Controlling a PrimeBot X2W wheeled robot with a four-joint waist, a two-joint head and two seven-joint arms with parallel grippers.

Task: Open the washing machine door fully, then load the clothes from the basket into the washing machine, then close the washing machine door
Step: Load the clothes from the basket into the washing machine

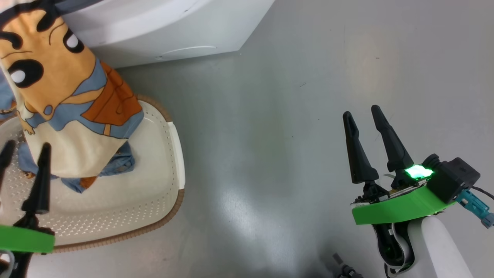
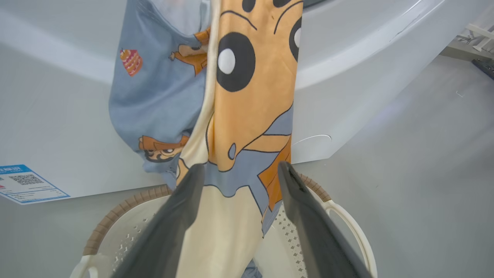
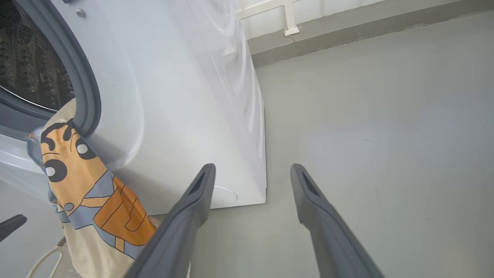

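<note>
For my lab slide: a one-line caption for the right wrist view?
Open right claw above the grey floor beside the washing machine, cartoon-print clothes hanging from its drum opening.

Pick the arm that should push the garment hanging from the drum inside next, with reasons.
Left. The left hand is open above the basket, with the hanging garment directly ahead of it. The right hand, also open, hangs over bare floor, well off to the side.

My long dark fingers (image 3: 193, 208) look like matt moulded plastic. The orange-and-blue cartoon-print cloth (image 1: 65, 96) is soft and matt. The white washing machine casing (image 3: 173, 96) is glossy. The cream perforated plastic basket (image 1: 150, 181) has a ribbed brown woven-look rim, and the smooth grey floor (image 1: 289, 135) has a dull sheen.
</note>
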